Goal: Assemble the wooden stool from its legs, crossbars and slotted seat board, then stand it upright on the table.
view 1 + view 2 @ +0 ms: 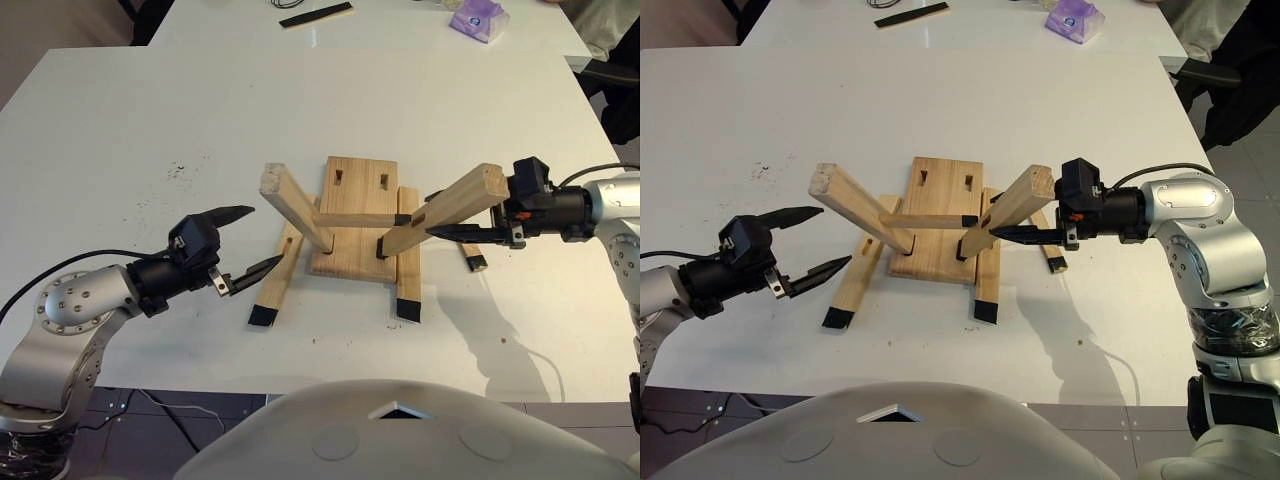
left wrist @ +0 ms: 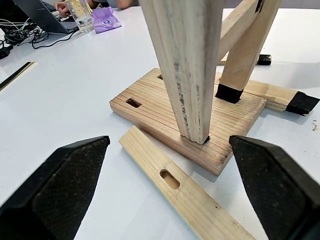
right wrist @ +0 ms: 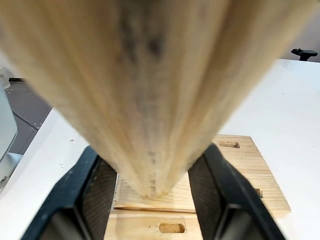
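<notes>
**Item: wooden stool, part-built, on the white table point(image 1: 150, 120).**

- The slotted seat board point(image 1: 350, 250) is lying flat at the table's centre. It is pale wood with a lined grain. Its two slots toward 12 o'clock are standing open.
- The left standing leg point(image 1: 295, 205) is sitting in the slot at the board's 7 o'clock corner and leaning out toward 10 o'clock.
- The right standing leg point(image 1: 445, 208) is resting its black-tipped foot on the board at 5 o'clock and leaning out toward 2 o'clock.
- A crossbar point(image 1: 355, 219) is spanning between these two legs, about midway up and well above the board.
- One loose leg point(image 1: 275, 290) is lying on the table at the board's 8 o'clock, with its black tip toward 6 o'clock and an oval mortise facing up.
- A second loose leg point(image 1: 408, 280) is lying along the board's 3 o'clock edge, touching it or nearly so, with its black tip also toward 6 o'clock.
- A short black-tipped piece point(image 1: 472, 258) is lying at 4 o'clock, beyond that leg.

**Grippers**

- The left gripper point(image 1: 262, 236) is hovering at the board's 8 o'clock, just beside the first loose leg. Its fingers are spread wide and holding nothing.
- The right gripper point(image 1: 440, 215) is coming in from 3 o'clock. Its two fingers are pressing on opposite faces of the right standing leg, clamping it partway up.

**Other:** a black strip point(image 1: 315, 14) and a purple packet point(image 1: 478, 20) are lying at the table's 12 o'clock edge.
</notes>
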Action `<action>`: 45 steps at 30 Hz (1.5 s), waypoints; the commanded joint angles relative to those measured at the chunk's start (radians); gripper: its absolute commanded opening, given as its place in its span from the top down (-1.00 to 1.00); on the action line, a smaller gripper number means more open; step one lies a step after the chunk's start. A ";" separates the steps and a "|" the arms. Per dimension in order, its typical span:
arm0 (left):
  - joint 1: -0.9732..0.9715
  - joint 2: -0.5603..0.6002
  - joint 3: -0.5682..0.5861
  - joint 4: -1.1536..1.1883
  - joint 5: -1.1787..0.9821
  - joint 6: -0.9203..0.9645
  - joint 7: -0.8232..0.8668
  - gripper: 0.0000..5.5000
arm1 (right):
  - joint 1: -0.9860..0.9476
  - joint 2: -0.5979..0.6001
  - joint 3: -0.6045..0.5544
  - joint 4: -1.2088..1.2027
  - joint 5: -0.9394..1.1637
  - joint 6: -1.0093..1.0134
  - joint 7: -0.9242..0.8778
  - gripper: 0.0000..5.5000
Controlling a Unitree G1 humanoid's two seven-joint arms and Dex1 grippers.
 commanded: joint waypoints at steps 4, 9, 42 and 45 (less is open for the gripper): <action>-0.053 -0.014 -0.015 -0.029 -0.009 0.030 0.014 -0.62 | -0.035 -0.061 0.140 0.096 -0.182 -0.086 0.042 0.27; -0.123 -0.021 -0.089 -0.030 0.011 0.042 0.017 -0.62 | -0.178 0.007 0.252 0.220 -0.210 -0.099 0.070 0.27; -0.181 -0.079 -0.231 -0.049 0.052 0.055 0.017 -0.62 | -0.346 0.035 0.481 0.371 -0.303 -0.172 0.236 0.27; -0.263 -0.110 -0.311 -0.080 0.058 0.085 0.032 -0.62 | -0.344 0.049 0.501 0.362 -0.324 -0.173 0.215 0.27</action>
